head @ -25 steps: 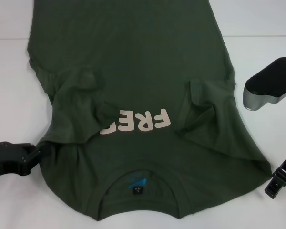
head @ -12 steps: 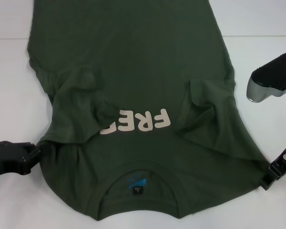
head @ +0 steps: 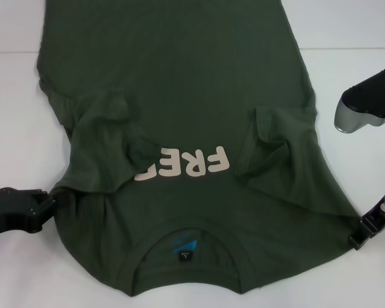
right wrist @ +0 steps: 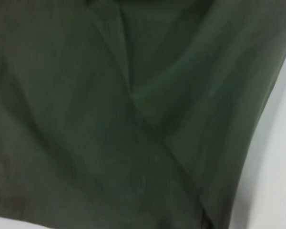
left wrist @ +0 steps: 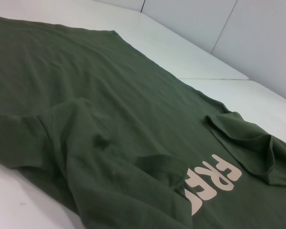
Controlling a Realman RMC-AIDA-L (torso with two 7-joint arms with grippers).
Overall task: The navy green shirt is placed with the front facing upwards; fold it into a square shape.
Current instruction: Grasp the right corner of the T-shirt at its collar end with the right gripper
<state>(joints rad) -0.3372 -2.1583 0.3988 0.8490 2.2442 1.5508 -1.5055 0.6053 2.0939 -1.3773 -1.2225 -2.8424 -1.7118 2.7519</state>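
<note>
Head view shows the navy green shirt flat with sleeves folded inward, the left gripper and right gripper at its shoulder edges, whether either is clamped I cannot tell.

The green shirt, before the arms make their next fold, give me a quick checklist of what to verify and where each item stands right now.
1. Front facing up: ok. The cream lettering shows on the navy green shirt.
2. Sleeves folded inward: ok. Both lie over the chest, the one on the robot's left covering part of the lettering.
3. Left gripper at the shirt's edge: ok, beside the shoulder. Grip: cannot tell.
4. Right gripper at the opposite edge: ok, at the corner. Grip: cannot tell.
5. Fabric flat: not ok. Wrinkles bunch around both folded sleeves.
6. Collar unobstructed: ok.
</note>
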